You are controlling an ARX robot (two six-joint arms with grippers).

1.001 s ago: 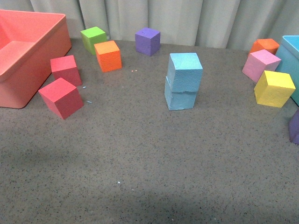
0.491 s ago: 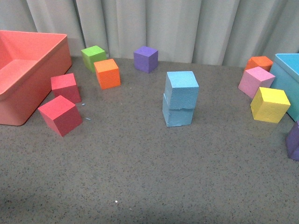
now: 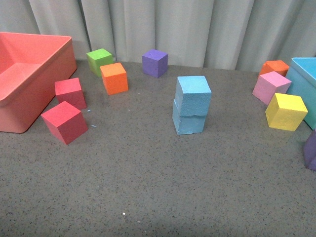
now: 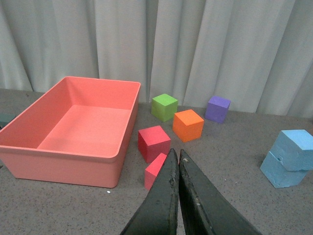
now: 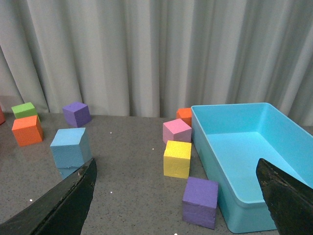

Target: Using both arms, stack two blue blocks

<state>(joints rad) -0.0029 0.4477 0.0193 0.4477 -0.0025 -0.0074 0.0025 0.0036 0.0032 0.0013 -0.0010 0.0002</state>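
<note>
Already the two blue blocks stand one on the other near the middle of the grey table [image 3: 148,197]: the upper blue block [image 3: 193,95] sits on the lower blue block [image 3: 188,122], turned a little so its edges do not line up with those beneath. Neither arm touches the stack.

Taking that stack as the landmark, a purple cube [image 3: 154,62] lies behind it and to the left, close to the grey curtain [image 3: 168,24]. Further left of the stack are an orange cube [image 3: 114,77] and, just behind that, a green cube [image 3: 99,60]. Two red cubes, one nearer the curtain [image 3: 70,92] and one nearer the camera [image 3: 64,121], sit well to the left of the stack, beside the wall of the salmon-pink bin [image 3: 47,74].

To the right of the stack lie a pink cube [image 3: 271,87], a second orange cube [image 3: 274,66] behind it, and a yellow cube [image 3: 285,111] in front of it. The turquoise bin [image 3: 302,79] stands beyond these at the frame edge, and another purple cube [image 3: 311,149] is cut off by the edge, so only part of it shows.

Seen from its wrist camera, the left gripper [image 4: 178,161] has its jaws pressed together with nothing between them, above the table and well apart from the stack. From the right wrist camera, the right gripper [image 5: 176,171] has its fingers [image 5: 68,203] spread wide and empty.
</note>
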